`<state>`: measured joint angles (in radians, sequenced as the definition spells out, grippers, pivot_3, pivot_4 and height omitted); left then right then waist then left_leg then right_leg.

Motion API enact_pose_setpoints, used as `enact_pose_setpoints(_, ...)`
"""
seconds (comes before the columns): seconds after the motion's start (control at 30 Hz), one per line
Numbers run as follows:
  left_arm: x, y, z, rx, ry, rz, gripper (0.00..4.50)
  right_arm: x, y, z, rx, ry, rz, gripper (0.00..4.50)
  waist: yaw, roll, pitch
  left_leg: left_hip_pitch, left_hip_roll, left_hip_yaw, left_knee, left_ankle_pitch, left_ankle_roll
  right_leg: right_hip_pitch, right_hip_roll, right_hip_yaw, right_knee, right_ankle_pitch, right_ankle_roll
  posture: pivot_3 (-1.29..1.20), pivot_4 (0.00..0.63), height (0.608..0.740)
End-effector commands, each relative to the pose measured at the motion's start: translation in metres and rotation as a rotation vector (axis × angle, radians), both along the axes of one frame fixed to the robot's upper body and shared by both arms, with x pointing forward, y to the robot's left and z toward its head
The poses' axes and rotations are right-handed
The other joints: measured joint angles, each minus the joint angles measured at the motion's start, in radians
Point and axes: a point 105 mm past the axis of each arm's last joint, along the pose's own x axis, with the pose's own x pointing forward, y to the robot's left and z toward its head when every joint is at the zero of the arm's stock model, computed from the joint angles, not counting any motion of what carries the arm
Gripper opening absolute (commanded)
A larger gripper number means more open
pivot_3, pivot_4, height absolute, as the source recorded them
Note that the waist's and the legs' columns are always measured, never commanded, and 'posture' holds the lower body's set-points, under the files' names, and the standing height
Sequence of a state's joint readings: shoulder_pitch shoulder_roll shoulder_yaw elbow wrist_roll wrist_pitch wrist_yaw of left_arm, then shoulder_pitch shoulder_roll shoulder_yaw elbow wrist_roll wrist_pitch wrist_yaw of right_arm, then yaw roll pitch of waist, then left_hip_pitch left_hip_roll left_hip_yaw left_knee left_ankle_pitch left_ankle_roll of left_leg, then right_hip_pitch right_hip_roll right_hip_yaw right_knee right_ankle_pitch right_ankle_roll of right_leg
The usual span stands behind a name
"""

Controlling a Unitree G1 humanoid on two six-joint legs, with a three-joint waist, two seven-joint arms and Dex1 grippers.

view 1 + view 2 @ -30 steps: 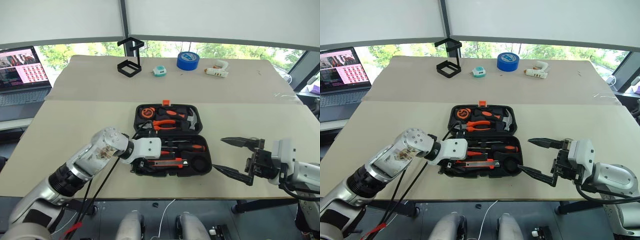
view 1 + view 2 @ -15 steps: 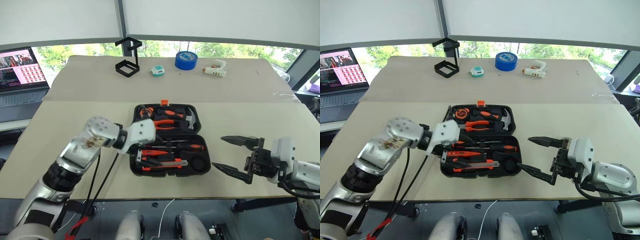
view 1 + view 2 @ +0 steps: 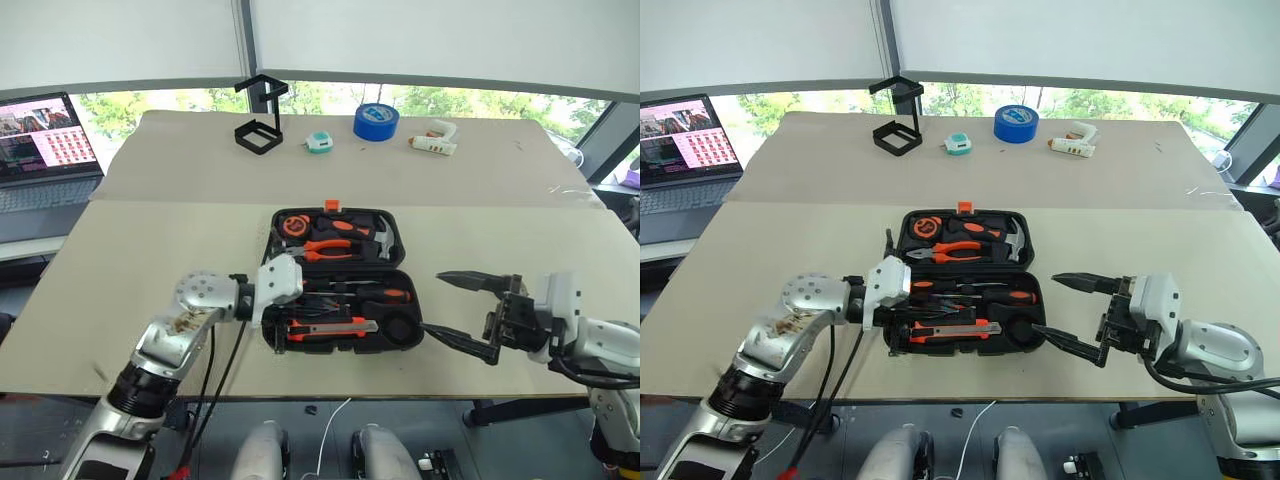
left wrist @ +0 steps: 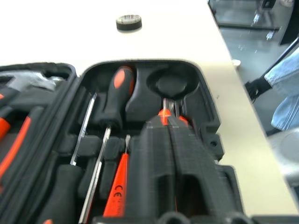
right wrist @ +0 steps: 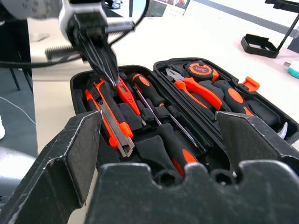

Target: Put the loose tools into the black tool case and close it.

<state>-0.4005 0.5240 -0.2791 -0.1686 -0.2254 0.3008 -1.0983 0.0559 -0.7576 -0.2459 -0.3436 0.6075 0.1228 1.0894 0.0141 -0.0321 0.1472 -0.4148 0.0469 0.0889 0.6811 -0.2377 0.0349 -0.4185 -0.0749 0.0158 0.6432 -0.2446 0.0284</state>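
The black tool case (image 3: 408,338) lies open at mid-table. Its front half holds two orange-and-black screwdrivers (image 5: 145,91), the utility knife (image 5: 111,122) and the slim orange tester screwdriver (image 4: 117,186); its round recess (image 4: 170,85) is empty. My left gripper (image 4: 169,119) is shut, tips low over the knife and tester at the case's left end, with nothing visibly between its fingers (image 5: 105,58). The small grey tape roll (image 4: 128,22) lies on the table beyond the case's right end. My right gripper (image 3: 433,303) hangs open just right of the case.
The case's rear half (image 3: 392,222) holds pliers (image 3: 330,247), a hammer and a tape measure. At the table's far side stand a black wire stand (image 3: 258,120), a blue tape roll (image 3: 376,121) and a white glue gun (image 3: 433,140). A laptop (image 3: 45,140) sits far left.
My left gripper lifted toward the case's rear half, then came back down over the front half; its forearm now lies lower. The right gripper has stayed put and open.
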Motion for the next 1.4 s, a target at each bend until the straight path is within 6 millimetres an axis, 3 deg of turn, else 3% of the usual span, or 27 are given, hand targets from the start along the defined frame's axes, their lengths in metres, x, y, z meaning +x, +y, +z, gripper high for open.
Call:
enact_pose_setpoints(0.03,0.006,-0.006,-0.013,0.043,-0.015,0.051,0.07,-0.002,0.003,0.007,0.006,-0.035,0.011,4.5,0.0,0.0,0.0,0.0,0.0,0.0,0.0,0.0,0.0,0.0,0.0,0.0,0.0,0.0,0.0,0.0,0.15,0.74)
enact_pose_setpoints(0.37,-0.005,0.004,-0.042,0.133,0.046,0.058,0.07,-0.003,0.003,0.006,0.008,-0.029,0.005,4.5,-0.002,0.0,-0.001,0.002,0.0,0.0,0.0,0.0,0.0,0.001,0.0,0.0,0.0,0.0,0.0,0.0,0.15,0.74)
enact_pose_setpoints(0.5,-0.003,0.012,-0.065,0.215,0.086,0.115,0.07,-0.002,0.003,0.005,0.011,-0.03,0.005,4.5,-0.002,0.001,-0.002,0.009,0.001,0.0,-0.002,-0.001,0.001,0.009,0.0,0.0,-0.002,0.0,0.0,0.0,0.15,0.74)
enact_pose_setpoints(0.8,-0.004,0.012,-0.069,0.188,0.114,0.127,0.07,0.001,0.004,0.006,0.016,-0.036,0.004,4.5,-0.002,0.004,-0.01,0.017,0.001,0.0,-0.003,-0.001,0.001,0.016,-0.001,0.0,-0.003,-0.001,-0.001,0.0,0.15,0.74)
enact_pose_setpoints(0.93,-0.006,0.036,-0.082,0.292,0.214,0.14,0.07,0.003,0.003,0.005,0.017,-0.028,0.002,4.5,-0.004,0.004,-0.011,0.016,0.001,0.0,-0.003,-0.001,0.001,0.016,0.0,0.0,-0.003,-0.001,-0.001,0.0,0.15,0.74)
enact_pose_setpoints(1.03,-0.002,0.04,-0.085,0.307,0.228,0.16,0.07,0.003,0.004,0.004,0.019,-0.025,0.003,4.5,-0.01,0.006,-0.013,0.018,0.002,0.001,-0.004,-0.001,0.001,0.016,0.0,0.0,-0.003,-0.001,-0.002,0.0,0.15,0.74)
enact_pose_setpoints(1.13,0.003,0.033,-0.078,0.249,0.191,0.163,0.07,0.004,0.004,0.004,0.023,-0.024,0.0,4.5,-0.011,0.007,-0.014,0.019,0.002,0.001,-0.005,-0.001,0.001,0.017,0.001,0.0,-0.002,-0.002,-0.002,0.0,0.15,0.74)
enact_pose_setpoints(1.23,0.008,0.026,-0.06,0.137,0.117,0.159,0.07,0.003,0.002,0.004,0.024,-0.024,-0.01,4.5,-0.006,0.007,-0.014,0.019,0.002,0.001,-0.004,-0.001,0.001,0.017,0.0,0.0,-0.002,-0.002,-0.002,0.0,0.15,0.74)
enact_pose_setpoints(1.33,0.011,0.033,-0.027,-0.041,0.047,0.176,0.07,0.002,-0.008,0.006,0.036,-0.019,-0.056,4.5,-0.004,0.007,-0.014,0.018,0.002,0.001,-0.004,-0.001,0.001,0.016,-0.001,0.0,-0.002,-0.002,-0.002,0.0,0.15,0.74)
enact_pose_setpoints(1.4,0.006,0.042,-0.003,-0.162,0.017,0.165,0.57,0.004,-0.022,0.009,0.068,-0.018,-0.126,4.5,-0.005,0.007,-0.013,0.016,0.003,0.001,-0.004,-0.001,0.001,0.014,0.0,0.0,-0.002,-0.002,-0.003,0.0,0.15,0.74)
